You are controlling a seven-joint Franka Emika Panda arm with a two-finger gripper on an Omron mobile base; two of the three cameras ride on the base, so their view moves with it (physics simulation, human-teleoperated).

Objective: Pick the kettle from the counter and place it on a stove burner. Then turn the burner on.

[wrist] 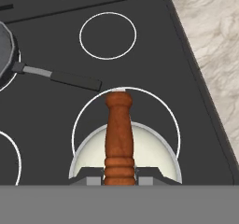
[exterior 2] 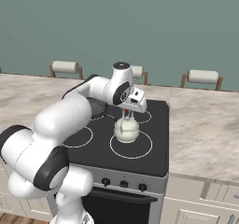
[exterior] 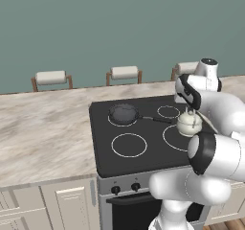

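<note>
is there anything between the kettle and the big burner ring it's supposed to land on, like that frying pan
Nothing visible blocks it. The kettle, held by its handle in the pincer, is already over the stove burner. The frying pan sits on another ring, and its handle ends just outside the burner's circle.

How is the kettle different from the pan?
The kettle is cream-white and round; the pan is dark and flat. The kettle has a reddish-brown handle on top, gripped by the tool; the pan's long black handle sticks out sideways, untouched. The kettle is over the big front ring, the pan on a back one. Both are at the cooktop.
</note>
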